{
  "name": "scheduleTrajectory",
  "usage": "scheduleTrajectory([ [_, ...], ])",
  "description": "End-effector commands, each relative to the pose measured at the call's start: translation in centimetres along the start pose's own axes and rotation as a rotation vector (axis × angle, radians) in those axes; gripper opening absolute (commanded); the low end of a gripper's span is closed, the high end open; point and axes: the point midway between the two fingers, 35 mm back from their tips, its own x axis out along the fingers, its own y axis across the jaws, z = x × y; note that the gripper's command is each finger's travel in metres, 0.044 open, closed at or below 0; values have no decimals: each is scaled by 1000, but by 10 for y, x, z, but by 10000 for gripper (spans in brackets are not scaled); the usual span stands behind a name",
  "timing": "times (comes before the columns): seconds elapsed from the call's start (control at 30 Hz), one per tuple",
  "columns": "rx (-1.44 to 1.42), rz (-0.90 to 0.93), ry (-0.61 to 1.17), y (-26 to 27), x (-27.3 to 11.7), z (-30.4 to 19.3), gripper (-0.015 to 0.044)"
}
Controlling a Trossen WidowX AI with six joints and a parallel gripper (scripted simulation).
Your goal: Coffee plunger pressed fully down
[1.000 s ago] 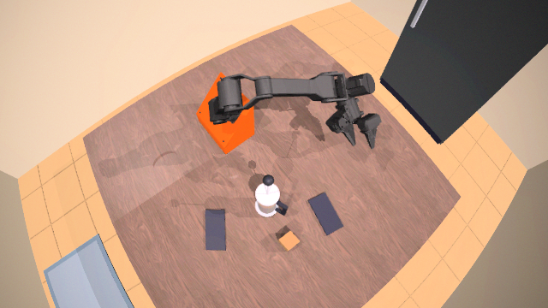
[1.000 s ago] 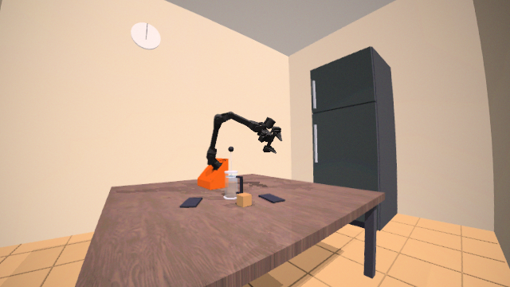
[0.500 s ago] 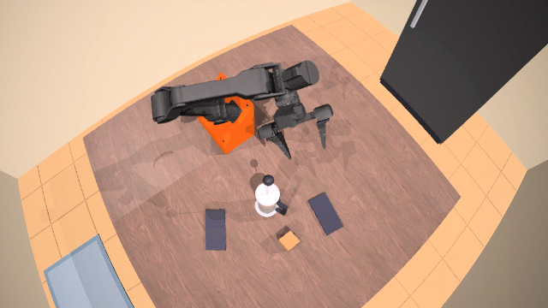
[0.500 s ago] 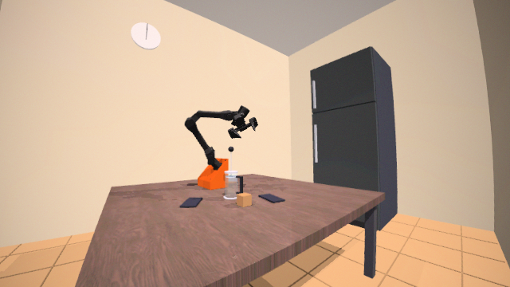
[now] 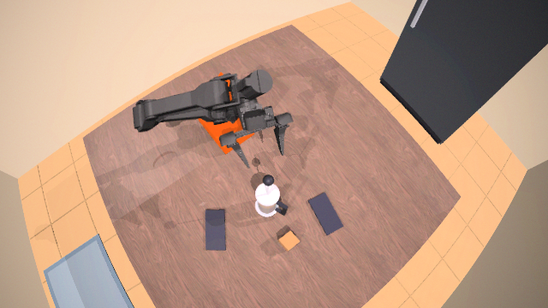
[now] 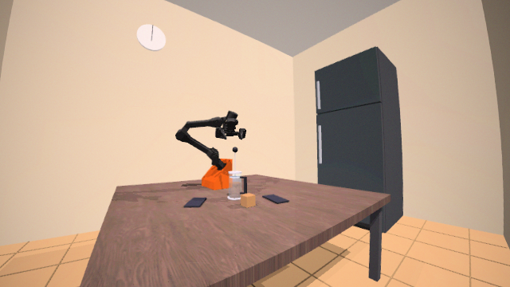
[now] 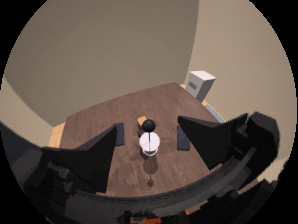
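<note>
Hovering wide and empty, tool [image 5: 264, 150] sits well above the plunger knob [image 5: 268, 180]; glass press [image 5: 267, 200] looks light and tippy, so push the knob straight down.

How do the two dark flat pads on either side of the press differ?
In the top view, the left pad lies nearly square to the picture's edges; the right pad is turned at a slant. The left pad sits lower in the picture than the coffee press; the right pad sits nearly level with it. Both lie flat, dark and rectangular, untouched.
</note>
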Motion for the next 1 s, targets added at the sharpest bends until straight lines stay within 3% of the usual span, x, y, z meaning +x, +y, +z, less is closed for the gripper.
scheduleTrajectory([
  [0.0,-9,4,0,-1,12,-21,440],
  [0.97,-6,2,-1,-3,50,-34,440],
])
